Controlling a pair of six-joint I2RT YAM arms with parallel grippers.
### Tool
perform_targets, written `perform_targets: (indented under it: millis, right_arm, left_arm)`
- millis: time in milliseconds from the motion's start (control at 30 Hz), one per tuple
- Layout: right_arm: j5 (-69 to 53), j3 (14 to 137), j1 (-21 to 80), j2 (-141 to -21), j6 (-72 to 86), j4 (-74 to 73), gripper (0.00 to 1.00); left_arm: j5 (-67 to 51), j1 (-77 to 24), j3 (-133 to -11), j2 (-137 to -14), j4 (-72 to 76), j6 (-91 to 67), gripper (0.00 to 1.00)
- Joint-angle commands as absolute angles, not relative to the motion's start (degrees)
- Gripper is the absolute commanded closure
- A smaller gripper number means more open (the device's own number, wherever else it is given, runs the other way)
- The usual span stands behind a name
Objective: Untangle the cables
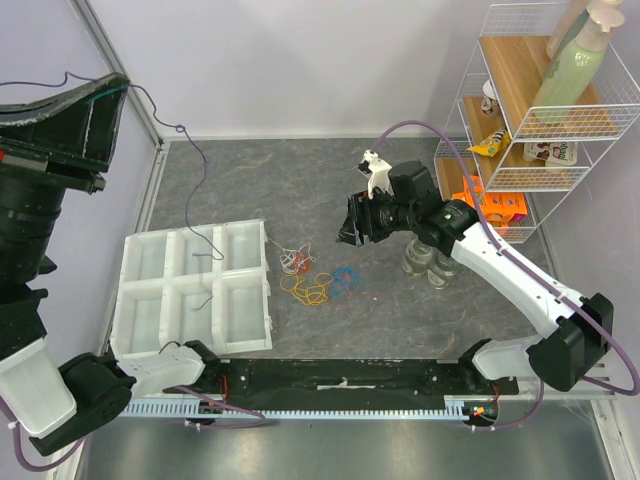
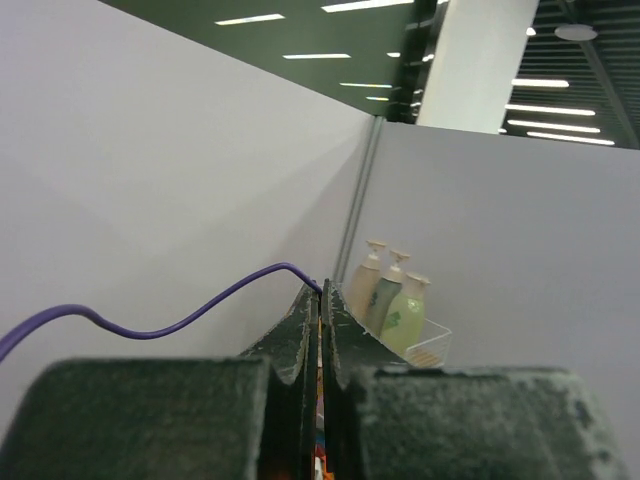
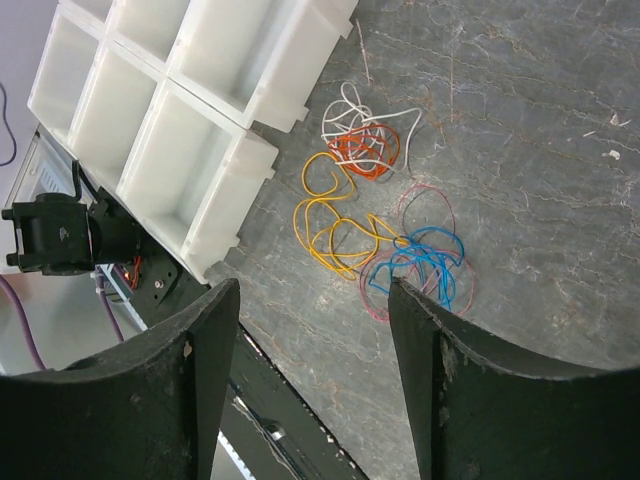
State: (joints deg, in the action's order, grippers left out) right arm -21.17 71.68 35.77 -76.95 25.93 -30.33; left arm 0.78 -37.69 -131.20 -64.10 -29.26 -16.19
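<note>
The cables (image 1: 318, 280) lie bunched on the desk (image 1: 420, 320), just right of the white tray (image 1: 266, 300). We read the bunch's long axis as slanting from the white loops by the tray to the blue loops farther right. The right claw (image 3: 310, 290) hovers above them, spread and empty. The raised left claw (image 2: 320, 335) is pinched closed on a thin dark wire (image 1: 188, 180).
</note>
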Motion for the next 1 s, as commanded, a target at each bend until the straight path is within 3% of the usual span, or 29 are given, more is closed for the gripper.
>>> perform_targets:
  millis: [0, 367, 767, 967]
  right_arm:
    - [-22.15, 71.81, 35.68, -77.26, 25.49, -27.95, 0.31]
    - [-20.57, 70.14, 35.68, -75.50, 25.84, -28.39, 0.31]
    - [-20.66, 71.10, 35.68, -76.29, 25.49, -29.00, 0.32]
    - [-20.57, 70.31, 35.68, -75.85, 25.49, -29.18, 0.32]
  left_arm:
    - [8.86, -37.62, -132.71, -68.99, -29.88, -6.00, 0.98]
    - [27.77, -37.62, -123.67, -70.49, -26.90, 4.04, 0.98]
    - [27.60, -37.09, -124.28, -73.48, -24.16, 5.98, 0.98]
    - [27.95, -37.18, -118.22, -70.40, -25.40, 4.04, 0.98]
